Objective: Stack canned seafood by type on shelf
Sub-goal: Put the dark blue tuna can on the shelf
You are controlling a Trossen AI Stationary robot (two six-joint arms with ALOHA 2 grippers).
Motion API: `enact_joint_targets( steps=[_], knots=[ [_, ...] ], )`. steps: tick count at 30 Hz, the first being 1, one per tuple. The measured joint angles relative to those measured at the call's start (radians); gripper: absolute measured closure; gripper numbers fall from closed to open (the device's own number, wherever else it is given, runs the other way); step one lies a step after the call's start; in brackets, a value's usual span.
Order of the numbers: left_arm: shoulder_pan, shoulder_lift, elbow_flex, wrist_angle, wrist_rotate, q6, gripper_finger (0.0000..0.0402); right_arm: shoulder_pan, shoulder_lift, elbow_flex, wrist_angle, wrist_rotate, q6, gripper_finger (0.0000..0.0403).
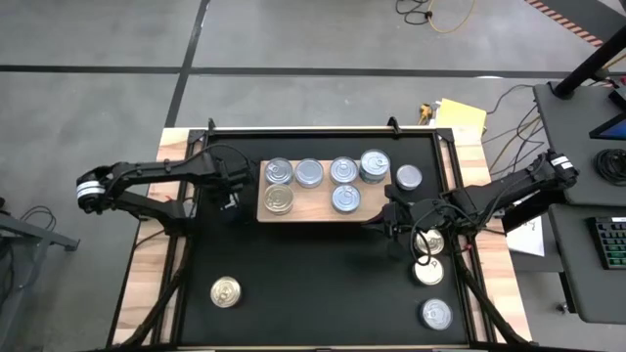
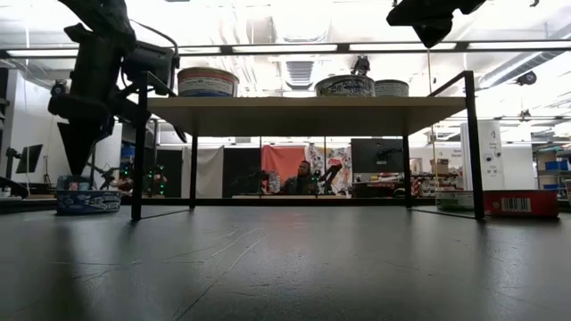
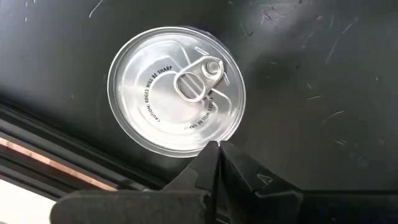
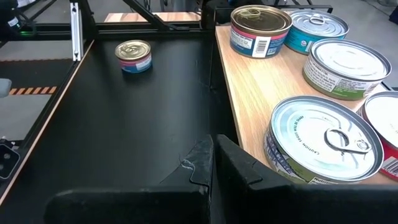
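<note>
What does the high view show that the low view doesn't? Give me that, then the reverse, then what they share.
Only the high view: six cans on the shelf, countable lid by lid, and a gold-lidded can alone on the black mat. Only the low view: the shelf's dark legs, the open space beneath it, and a person in the room behind. Both: the light-wood shelf with cans on top.

A yellow paper pad (image 1: pixel 462 115) lies at the counter's far right corner; a black keyboard (image 1: pixel 608 242) sits far right.
</note>
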Motion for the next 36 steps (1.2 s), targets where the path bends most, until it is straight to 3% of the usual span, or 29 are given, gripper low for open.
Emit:
enact_joint_targets(
  steps=[10,15,31,36],
  knots=[
    [0.000,-0.006,-0.004,0.005,-0.001,0.007,0.0401,0.000,0.000,-0.001,-0.003,0.000,-0.012,0.0393],
    [0.002,0.003,-0.019,0.007,-0.104,-0.045,0.0401,0.000,0.000,-0.012,-0.003,0.000,-0.013,0.0393],
    [0.001,0.029,-0.056,0.027,-0.078,-0.145,0.0401,0.000,0.000,-0.016,-0.003,0.000,-0.007,0.0393],
    [0.001,0.051,-0.057,0.032,-0.079,-0.110,0.0401,0.000,0.000,-0.016,-0.003,0.000,-0.007,0.0393]
  ],
)
